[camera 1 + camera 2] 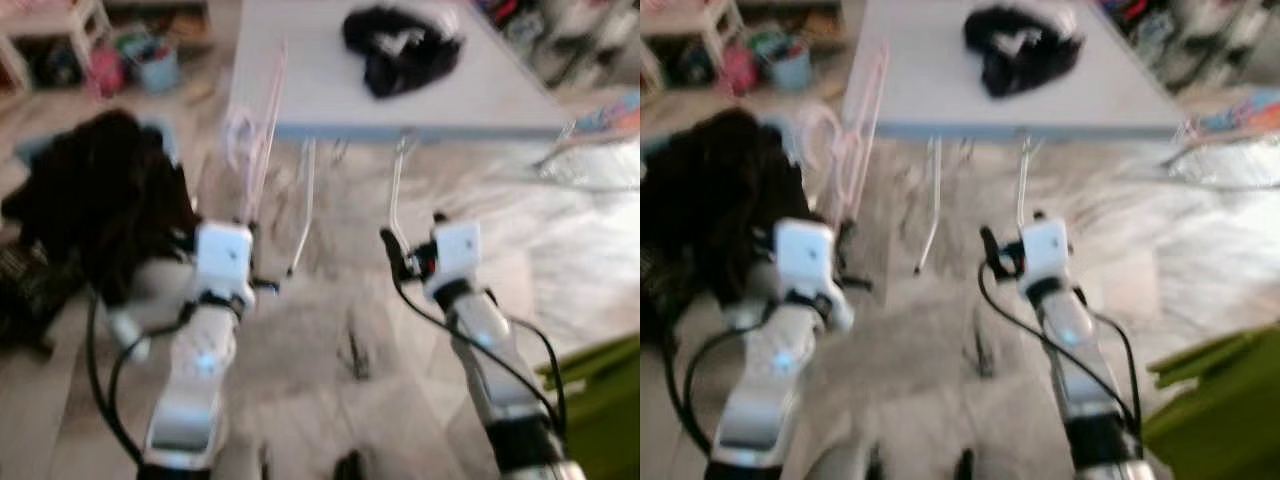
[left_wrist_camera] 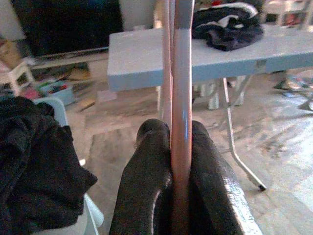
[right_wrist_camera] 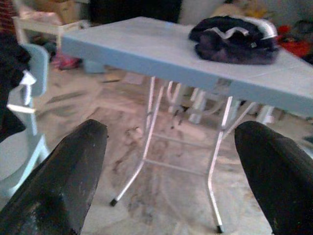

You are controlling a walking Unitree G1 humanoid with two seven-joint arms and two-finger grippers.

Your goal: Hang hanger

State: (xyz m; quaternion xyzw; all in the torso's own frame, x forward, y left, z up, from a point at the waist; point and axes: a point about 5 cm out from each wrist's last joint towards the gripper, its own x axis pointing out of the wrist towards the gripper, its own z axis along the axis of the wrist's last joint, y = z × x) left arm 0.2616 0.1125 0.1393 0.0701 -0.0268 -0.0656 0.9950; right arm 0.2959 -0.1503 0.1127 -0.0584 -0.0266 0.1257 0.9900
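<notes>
A pink hanger [image 1: 262, 130] stands upright in front of me, its thin frame rising from my left gripper [image 1: 228, 225]. In the left wrist view the two black fingers [image 2: 146, 186] are shut on the hanger's pink bar [image 2: 181, 122]. My right gripper [image 1: 400, 250] is held out at the same height, a little to the right, open and holding nothing; its fingers [image 3: 68, 171] stand wide apart. Both head views are blurred.
A light blue folding table [image 1: 320, 90] on metal legs stands ahead, with a dark bundle of clothes [image 1: 400, 45] on it. A heap of black clothing [image 1: 95, 190] lies over a pale blue chair on the left. A green bin [image 1: 600, 400] is at the right.
</notes>
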